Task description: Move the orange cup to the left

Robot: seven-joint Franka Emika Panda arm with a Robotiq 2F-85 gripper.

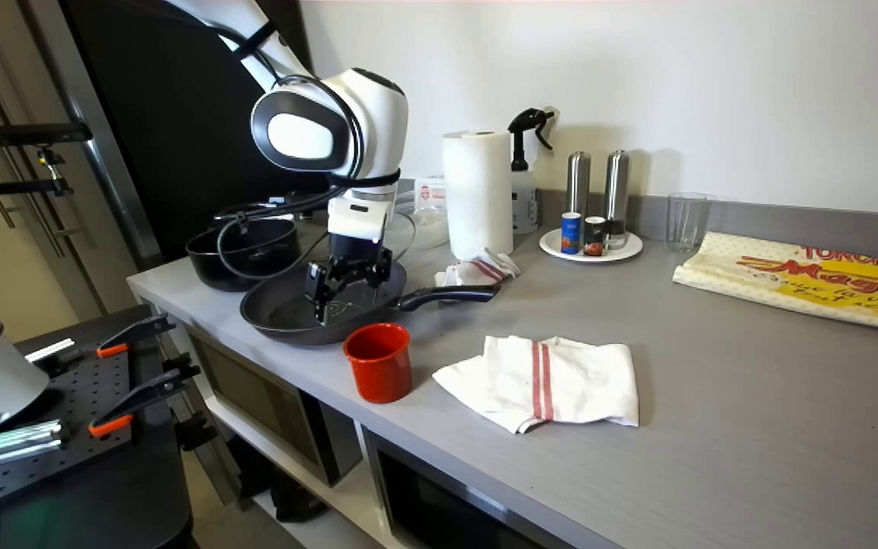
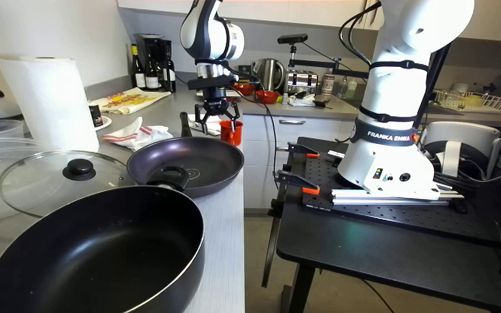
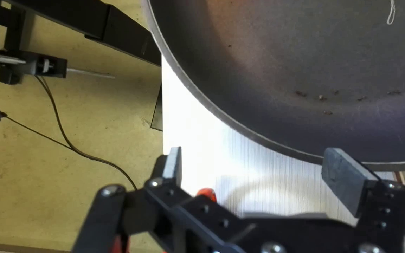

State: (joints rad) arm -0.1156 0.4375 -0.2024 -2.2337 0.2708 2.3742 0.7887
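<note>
The orange cup (image 1: 379, 374) stands upright on the counter near its front edge, beside the dark frying pan (image 1: 280, 329). In an exterior view the cup (image 2: 232, 138) shows behind the frying pan (image 2: 189, 152), with a handle at its side. My gripper (image 1: 351, 297) is open and empty, just beyond the pan's far rim in that view. It also shows open in an exterior view (image 2: 219, 127), its fingers partly in front of the cup. In the wrist view the open gripper (image 3: 255, 172) spans bare counter beside the pan rim; only a small piece of the cup (image 3: 206, 194) shows, the rest hidden by the gripper.
A white cloth with red stripes (image 1: 584, 385) lies beside the cup. The pan handle (image 1: 450, 296) points across the counter. A black pot (image 2: 102, 248) and a glass lid (image 2: 37, 187) stand near the pan. A paper towel roll (image 1: 479, 198) stands behind. The counter's front edge (image 3: 162, 105) is close.
</note>
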